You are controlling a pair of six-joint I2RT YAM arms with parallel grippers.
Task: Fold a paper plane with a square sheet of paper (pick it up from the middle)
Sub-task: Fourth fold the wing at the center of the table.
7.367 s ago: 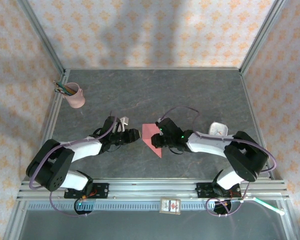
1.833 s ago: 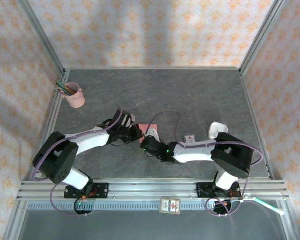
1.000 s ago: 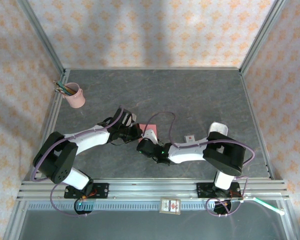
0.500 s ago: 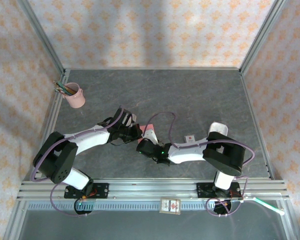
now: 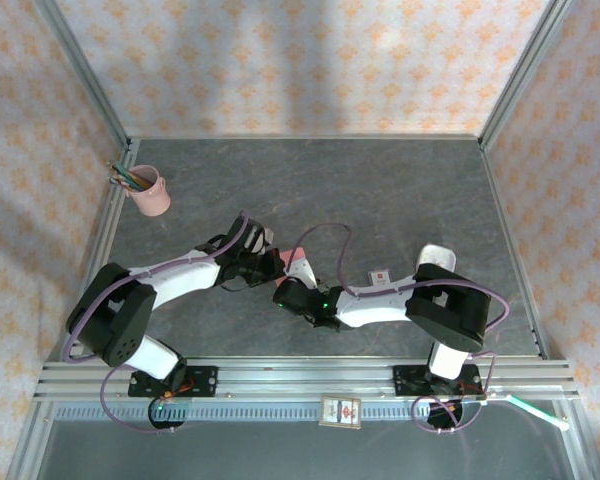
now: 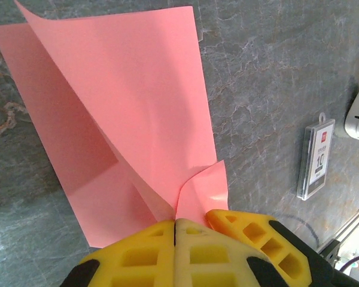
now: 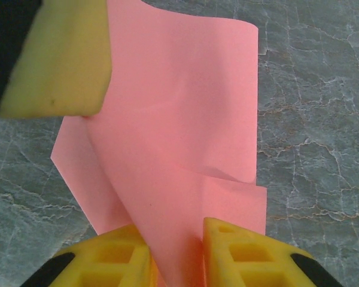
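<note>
Roughly at table centre, both arms are meeting over the salmon-pink square sheet of thin paper [image 6: 137,107], which is lying partly on the grey marbled table top [image 6: 269,72] and partly lifted.

- Left gripper [image 6: 175,230]: the yellow jaws are pressing fully together and pinching the sheet's near edge, with a small corner curling up beside them.
- Right gripper [image 7: 176,242]: the jaws are standing partway in, a raised bend of the sheet is running between them, and the paper is touching both inner faces. By the look of it they are closing, but not yet gripping.
- Sheet: one half is arching over the other in a soft roll. A diagonal line is showing in the left wrist view, but no flat, sharp crease is showing along the bend.
- Nearby: a small white-and-black tag [image 6: 316,156] is lying to one side, and a pink pencil cup [image 5: 152,193] is standing far off at the left rear.

Progress, as judged: early. The sheet is picked up and a first fold is being shaped but not pressed down. Nose corners, centre crease and wings are all remaining, and nothing dart-like is forming yet.
</note>
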